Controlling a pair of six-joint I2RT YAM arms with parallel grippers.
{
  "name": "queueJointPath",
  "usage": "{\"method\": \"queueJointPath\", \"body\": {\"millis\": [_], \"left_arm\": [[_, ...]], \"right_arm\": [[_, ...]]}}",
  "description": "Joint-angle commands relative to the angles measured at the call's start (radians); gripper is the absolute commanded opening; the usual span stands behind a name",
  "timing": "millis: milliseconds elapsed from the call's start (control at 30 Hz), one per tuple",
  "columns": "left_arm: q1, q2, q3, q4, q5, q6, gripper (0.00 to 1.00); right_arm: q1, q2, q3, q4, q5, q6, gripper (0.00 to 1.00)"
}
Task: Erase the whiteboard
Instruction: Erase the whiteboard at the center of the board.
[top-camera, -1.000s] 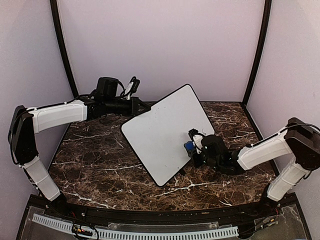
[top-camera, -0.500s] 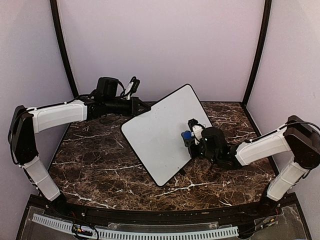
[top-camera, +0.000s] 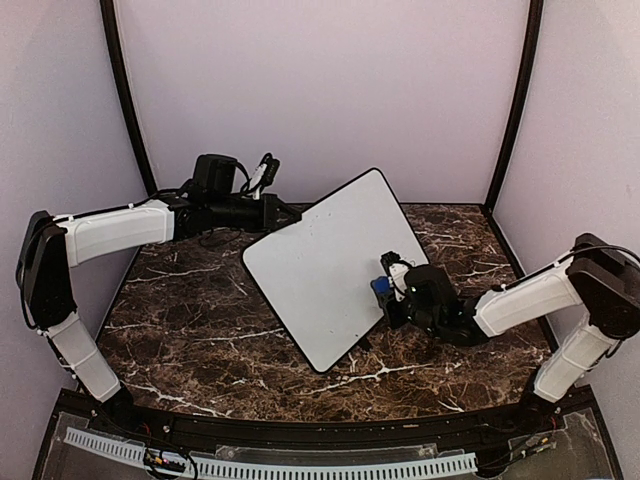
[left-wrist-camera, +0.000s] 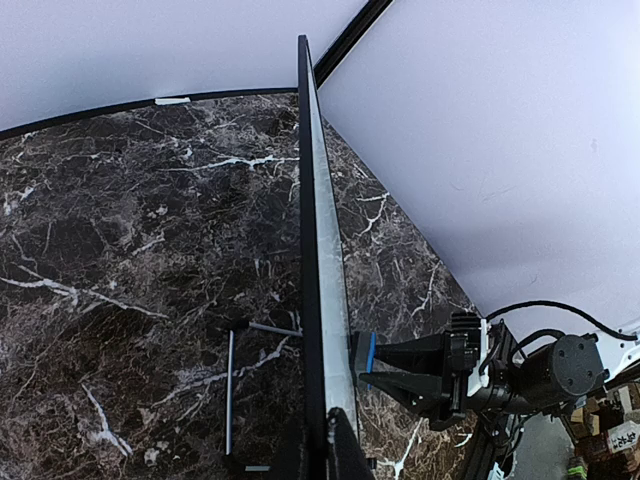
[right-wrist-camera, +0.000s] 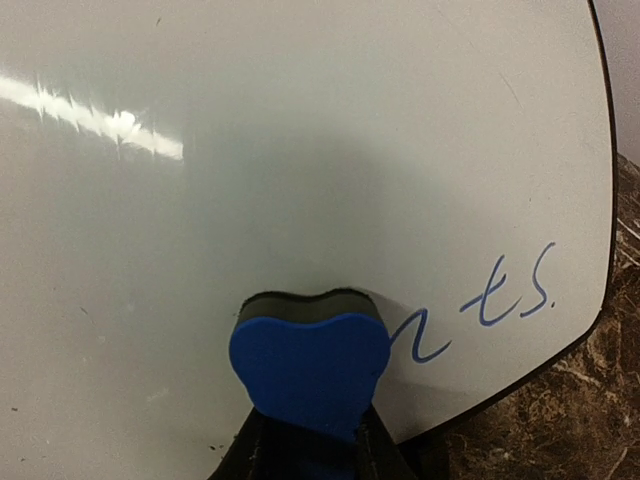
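The whiteboard (top-camera: 325, 265) stands tilted on the marble table, held up at its far left edge by my left gripper (top-camera: 290, 215), which is shut on the frame. The left wrist view shows the board edge-on (left-wrist-camera: 322, 280) between my left gripper's (left-wrist-camera: 326, 430) fingers. My right gripper (top-camera: 388, 292) is shut on a blue eraser (top-camera: 379, 288) and presses it against the board's right part. In the right wrist view the eraser (right-wrist-camera: 310, 365) in my right gripper (right-wrist-camera: 305, 445) touches the white surface (right-wrist-camera: 250, 180). Blue handwriting (right-wrist-camera: 490, 300) remains just right of it.
A thin metal kickstand (left-wrist-camera: 230, 380) juts from the back of the board onto the dark marble table (top-camera: 200, 320). Lilac walls close in the back and both sides. The right arm reaches in from the right (top-camera: 520, 300).
My right gripper slid the eraser up and left along the board, then back down and right to about where it began. The left gripper and board have not moved.
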Motion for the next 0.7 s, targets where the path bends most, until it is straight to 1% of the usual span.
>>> {"method": "queueJointPath", "body": {"millis": [0, 100, 200, 500, 667], "left_arm": [[-0.053, 0.025, -0.018, -0.059, 0.092, 0.06, 0.0], [-0.053, 0.025, -0.016, -0.061, 0.094, 0.062, 0.0], [-0.053, 0.023, -0.014, -0.062, 0.093, 0.062, 0.0], [-0.053, 0.03, -0.017, -0.057, 0.097, 0.056, 0.0], [-0.053, 0.025, -0.019, -0.053, 0.103, 0.053, 0.0]], "right_arm": [[-0.016, 0.059, 0.125, 0.036, 0.004, -0.045, 0.22], [-0.023, 0.063, 0.159, 0.034, -0.001, -0.054, 0.23], [-0.024, 0.061, 0.153, 0.034, -0.006, -0.048, 0.22], [-0.023, 0.01, -0.01, 0.074, -0.013, 0.043, 0.22], [-0.024, 0.008, -0.013, 0.071, -0.03, 0.053, 0.22]]}}
